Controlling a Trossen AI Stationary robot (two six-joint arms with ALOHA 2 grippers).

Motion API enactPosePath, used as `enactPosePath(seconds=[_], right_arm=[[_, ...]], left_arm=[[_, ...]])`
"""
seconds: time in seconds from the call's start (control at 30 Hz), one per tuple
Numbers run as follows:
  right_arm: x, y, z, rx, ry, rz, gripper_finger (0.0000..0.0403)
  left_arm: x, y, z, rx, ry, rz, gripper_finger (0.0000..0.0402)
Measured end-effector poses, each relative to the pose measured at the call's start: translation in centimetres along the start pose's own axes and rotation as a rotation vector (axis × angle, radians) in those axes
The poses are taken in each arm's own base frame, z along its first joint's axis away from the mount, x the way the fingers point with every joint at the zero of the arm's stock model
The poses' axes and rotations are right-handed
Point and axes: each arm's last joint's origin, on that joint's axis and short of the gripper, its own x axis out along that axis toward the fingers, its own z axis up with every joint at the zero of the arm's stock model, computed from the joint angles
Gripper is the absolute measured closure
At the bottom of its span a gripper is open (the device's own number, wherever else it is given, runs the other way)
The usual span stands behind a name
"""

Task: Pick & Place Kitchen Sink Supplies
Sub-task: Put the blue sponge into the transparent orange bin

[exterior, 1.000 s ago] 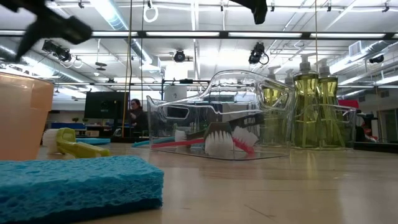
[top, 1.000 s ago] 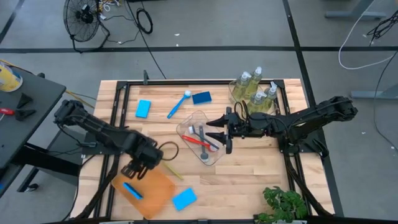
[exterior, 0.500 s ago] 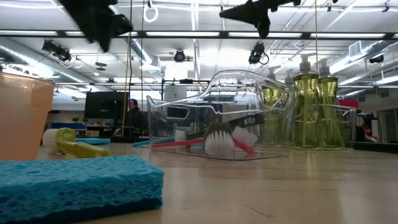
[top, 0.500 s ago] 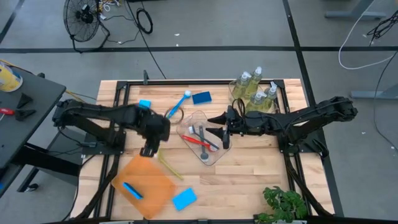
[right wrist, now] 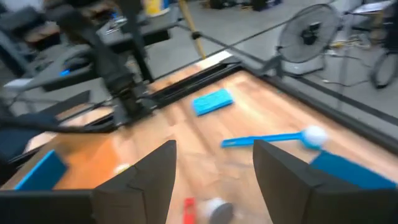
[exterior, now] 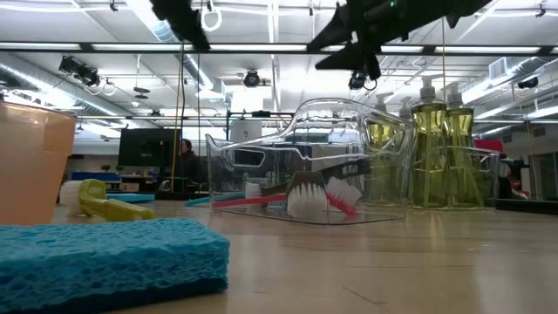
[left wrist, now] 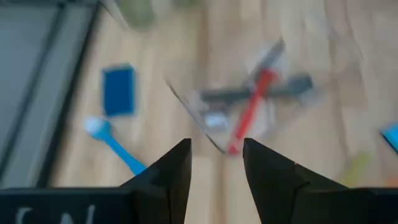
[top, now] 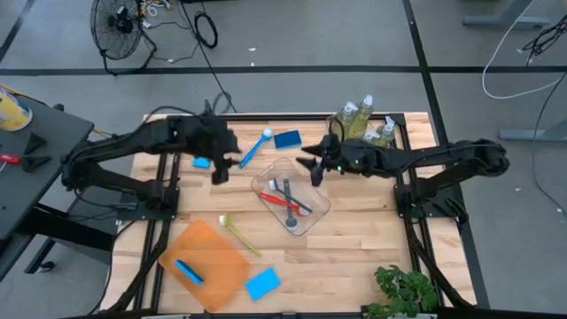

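My left gripper (top: 217, 171) (left wrist: 216, 163) hangs open above the table's far left, beside a light blue sponge (top: 201, 163) that lies flat. My right gripper (top: 313, 170) (right wrist: 214, 171) is open too, in the air over the far rim of a clear tub (top: 306, 217) that holds a red brush (top: 282, 200) and a grey brush (top: 289, 193). A blue brush (top: 255, 148) and a dark blue sponge (top: 286, 139) lie at the far edge. Soap bottles (top: 363, 127) stand in a second clear tub. A yellow-green brush (top: 236, 234) lies near the orange tray (top: 217, 252).
A small blue thing (top: 188, 271) lies on the orange tray, and another blue sponge (top: 263, 283) lies by the near edge. A green plant (top: 407, 292) stands at the near right corner. Black frame rails (top: 166, 177) run along both sides of the table.
My left gripper has risen from over the orange tray and swung toward the table's far edge, turning as it went; it now hangs beside the light blue sponge. My right gripper has shifted a little toward the far edge. No object has moved.
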Motion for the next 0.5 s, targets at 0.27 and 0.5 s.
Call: enactPosePath(seconds=[0.27, 0.5], right_arm=[[0.8, -4.4, 0.9, 0.036, 0.043, -0.093, 0.0191], [0.9, -6.7, 1.6, -0.040, 0.043, -0.089, 0.0191]], left_arm=[[-1.2, 3.2, 1.3, -0.067, -0.222, 0.126, 0.0250], [-1.8, 4.6, 2.0, -0.137, -0.339, 0.183, 0.0250]])
